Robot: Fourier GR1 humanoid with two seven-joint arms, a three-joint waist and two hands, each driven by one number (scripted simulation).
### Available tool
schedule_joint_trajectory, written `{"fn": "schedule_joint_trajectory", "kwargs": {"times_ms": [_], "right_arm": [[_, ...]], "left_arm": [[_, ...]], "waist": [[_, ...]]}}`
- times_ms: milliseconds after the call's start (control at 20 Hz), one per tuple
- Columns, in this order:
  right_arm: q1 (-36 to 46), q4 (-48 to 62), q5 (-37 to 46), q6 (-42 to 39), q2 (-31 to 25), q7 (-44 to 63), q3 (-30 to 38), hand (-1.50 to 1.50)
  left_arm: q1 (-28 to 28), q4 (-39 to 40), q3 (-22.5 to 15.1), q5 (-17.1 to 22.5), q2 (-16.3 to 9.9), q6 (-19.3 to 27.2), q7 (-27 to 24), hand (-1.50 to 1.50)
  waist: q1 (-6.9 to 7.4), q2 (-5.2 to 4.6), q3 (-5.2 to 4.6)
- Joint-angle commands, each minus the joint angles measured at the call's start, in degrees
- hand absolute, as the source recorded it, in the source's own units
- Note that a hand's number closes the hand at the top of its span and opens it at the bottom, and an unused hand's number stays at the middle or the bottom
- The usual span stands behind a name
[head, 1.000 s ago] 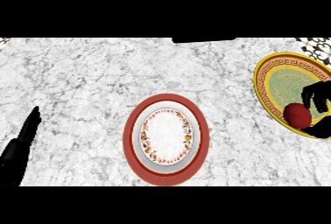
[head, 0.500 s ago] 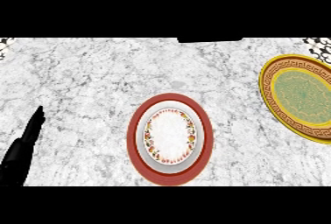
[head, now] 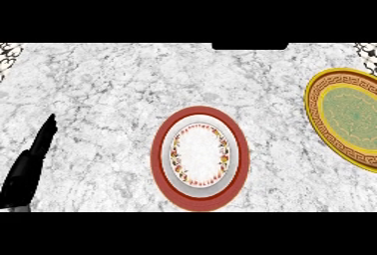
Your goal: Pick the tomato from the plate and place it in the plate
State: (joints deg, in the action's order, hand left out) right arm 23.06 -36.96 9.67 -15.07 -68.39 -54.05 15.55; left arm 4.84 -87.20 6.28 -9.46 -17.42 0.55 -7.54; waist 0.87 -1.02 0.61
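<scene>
A red-rimmed plate (head: 163, 160) with a white, flower-patterned centre lies in the middle of the marble counter, and nothing lies on it. A yellow plate (head: 324, 119) with a green centre and a brown patterned band lies at the right edge, also bare. No tomato shows anywhere in the head view. My left hand (head: 28, 167) rests at the lower left, fingers straight and pointing up, holding nothing. My right hand is out of the view.
The white-grey marble counter (head: 103, 99) fills the view. Dark patterned corners (head: 9, 50) show at the top left and top right.
One second ago my right hand was curled on the red tomato over the yellow plate; both have since left the view. The plates have shifted slightly rightward in the view.
</scene>
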Motion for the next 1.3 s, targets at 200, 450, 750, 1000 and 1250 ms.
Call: {"fn": "schedule_joint_trajectory", "kwargs": {"times_ms": [200,450,750,1000,1250], "right_arm": [[3.54,5.50,-0.57,-10.27,-1.63,-10.81,-2.26,1.50],[9.41,4.40,1.47,-10.16,2.46,-4.83,-7.43,1.50],[14.13,3.13,6.28,-7.89,8.57,0.71,-14.47,1.50],[18.03,5.23,10.74,-6.44,12.59,3.30,-18.27,1.50],[18.59,7.90,14.08,-3.80,19.87,3.44,-21.65,1.50]], "left_arm": [[-1.15,2.13,-0.70,-0.90,0.67,0.00,-0.50,0.00],[-1.70,1.98,-1.90,-2.29,1.12,0.22,-0.40,0.00],[-2.84,1.88,-2.06,-3.19,1.96,1.15,1.16,0.00],[0.50,0.26,-1.72,-2.29,2.31,0.09,0.12,0.00],[-2.53,1.45,0.84,-1.39,-0.40,-1.59,0.42,0.00]], "waist": [[1.40,0.26,-0.39],[1.99,0.32,-0.49],[1.45,0.45,-0.56],[1.06,0.64,-0.57],[0.87,0.56,-0.55]]}}
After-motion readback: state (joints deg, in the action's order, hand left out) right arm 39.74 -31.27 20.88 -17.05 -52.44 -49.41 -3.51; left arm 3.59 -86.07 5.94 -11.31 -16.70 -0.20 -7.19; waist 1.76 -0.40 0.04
